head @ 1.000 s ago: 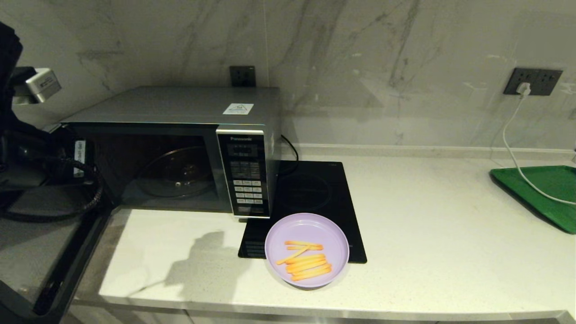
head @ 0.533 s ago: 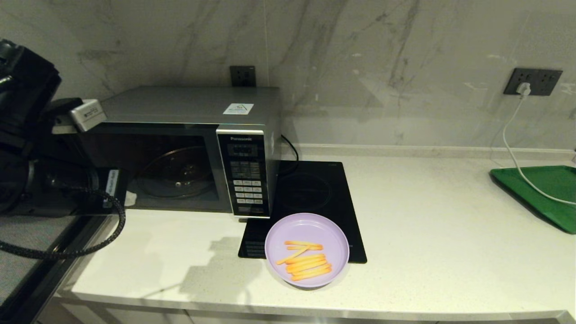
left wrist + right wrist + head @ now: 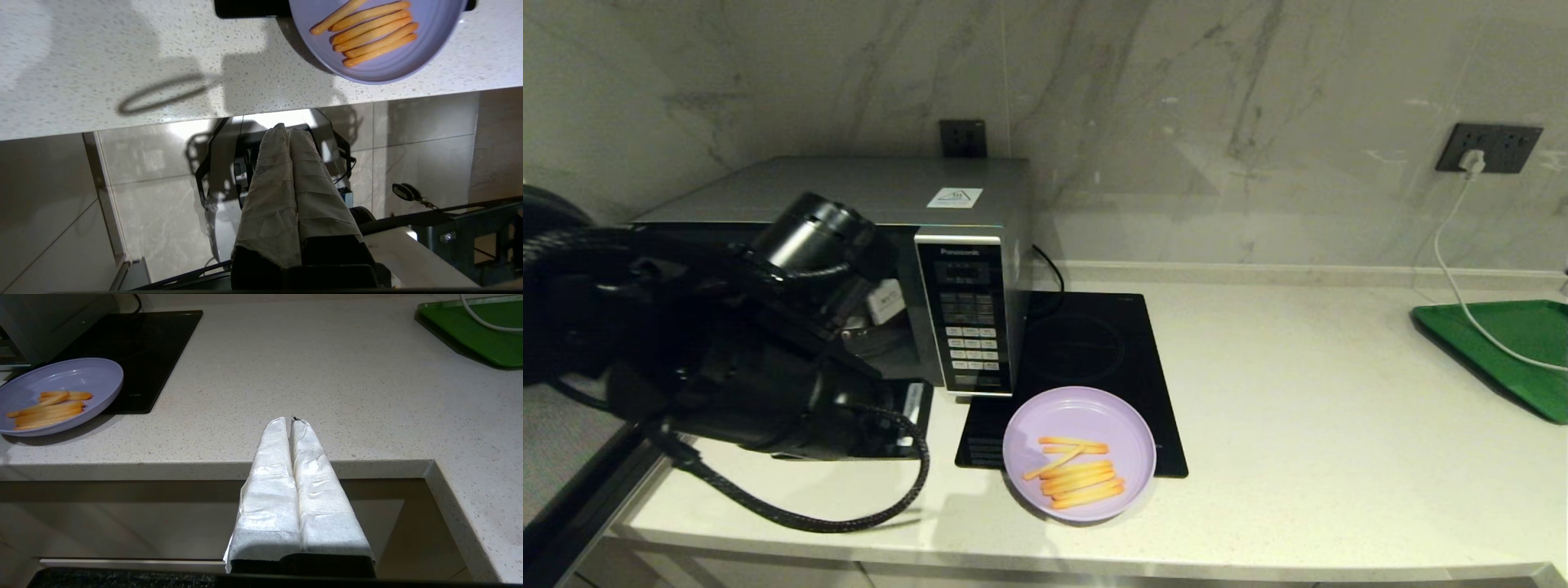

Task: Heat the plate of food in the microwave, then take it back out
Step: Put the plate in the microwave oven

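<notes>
— One plate of food (image 3: 1079, 453) on the worktop (image 3: 1323, 457): where exactly?

— At six o'clock of my head view, near the front edge, its far rim over the black hob (image 3: 1086, 359). The microwave (image 3: 866, 269) stands at ten o'clock from it, the green tray (image 3: 1503, 351) far off at two o'clock.

— And your pincers?

— My left pincer (image 3: 288, 132) is pressed shut on nothing, off the worktop's front edge. My right pincer (image 3: 291, 421) hangs shut and empty by that edge, at four o'clock from the plate.

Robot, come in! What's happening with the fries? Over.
Left gripper shut, empty, off counter edge. Right gripper shut, parked. Plate of food on hob edge. Microwave open.
</notes>
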